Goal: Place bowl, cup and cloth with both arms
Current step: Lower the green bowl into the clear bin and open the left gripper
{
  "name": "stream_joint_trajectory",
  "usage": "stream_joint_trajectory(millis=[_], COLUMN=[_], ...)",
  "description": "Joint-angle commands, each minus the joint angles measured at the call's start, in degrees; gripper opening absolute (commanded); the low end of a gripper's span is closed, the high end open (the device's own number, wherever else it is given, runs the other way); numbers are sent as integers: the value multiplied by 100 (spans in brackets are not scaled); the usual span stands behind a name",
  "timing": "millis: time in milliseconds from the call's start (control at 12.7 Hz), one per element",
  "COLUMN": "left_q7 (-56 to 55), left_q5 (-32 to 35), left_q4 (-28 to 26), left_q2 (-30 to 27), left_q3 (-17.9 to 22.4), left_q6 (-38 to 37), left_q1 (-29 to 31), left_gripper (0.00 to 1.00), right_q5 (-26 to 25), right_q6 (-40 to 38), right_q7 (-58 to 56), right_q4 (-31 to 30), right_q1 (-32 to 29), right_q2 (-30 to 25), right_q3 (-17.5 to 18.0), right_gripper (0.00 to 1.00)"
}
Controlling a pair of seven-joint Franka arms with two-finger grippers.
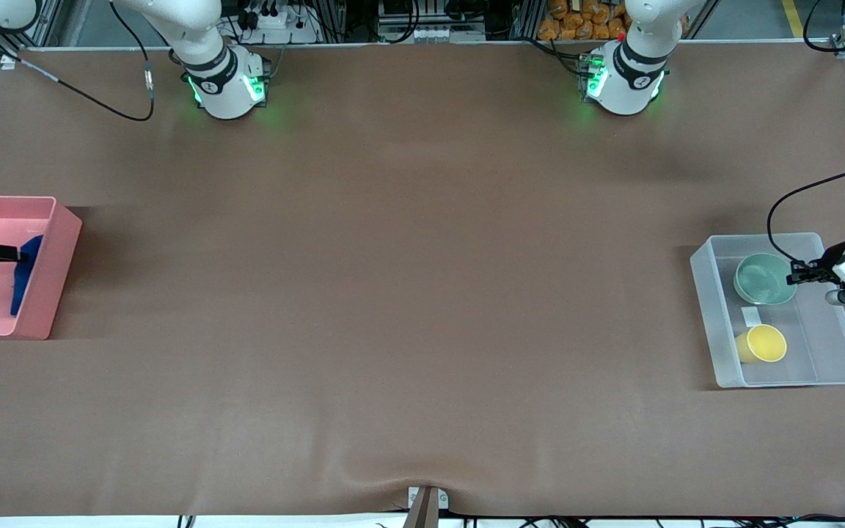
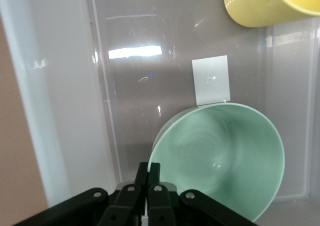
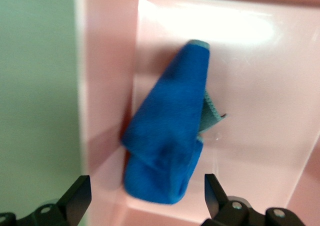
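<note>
Nearing the end: right gripper point(image 3: 145, 198) hovering with jaws spread over the cloth point(image 3: 167, 136) lying in the pink bin point(image 1: 63, 242), left gripper point(image 2: 148, 178) pinching the bowl point(image 1: 763, 279) rim inside the clear bin point(image 1: 708, 323) beside the cup point(image 1: 760, 343), release remaining.

Pink bin point(image 1: 41, 293) and right pincer point(image 1: 15, 254) partly cropped at frame edge; cloth point(image 1: 25, 271) perhaps bunched.

Even overhead light; glare on pink bin point(image 3: 210, 25), cloth point(image 3: 170, 136) blurred
</note>
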Motion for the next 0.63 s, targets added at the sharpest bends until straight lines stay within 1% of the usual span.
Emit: stream_joint_trajectory(millis=[0, 157, 236, 314, 393, 471, 550], left_q7=[32, 102, 102, 76, 84, 84, 84], left_q5=[137, 146, 155, 146, 155, 155, 155], left_q4=[-57, -40, -5, 30, 83, 188, 285], left_q2=[-5, -13, -22, -57, -75, -101, -145], left_q3=[-31, -31, -31, -31, -23, -23, -31], left_q6=[140, 131, 105, 96, 87, 35, -53], left_q1=[-12, -99, -135, -213, -266, -293, -319], left_gripper=[26, 39, 50, 72, 100, 100, 100], right_q5=[15, 6, -3, 6, -3, -3, -3], right_q6=[-373, -698, -865, -979, -1059, -1147, -1391], right_q7=[408, 751, 970, 1207, 1427, 1690, 2006], right_q4=[-145, -145, -145, -153, -162, -180, -180], right_q1=[252, 471, 577, 665, 779, 928, 1051], right_q2=[-587, -903, -1070, -1228, -1369, -1510, -1607], right_q3=[-20, -20, -20, -20, -20, -20, -20], right_gripper=[100, 100, 100, 100, 100, 100, 100])
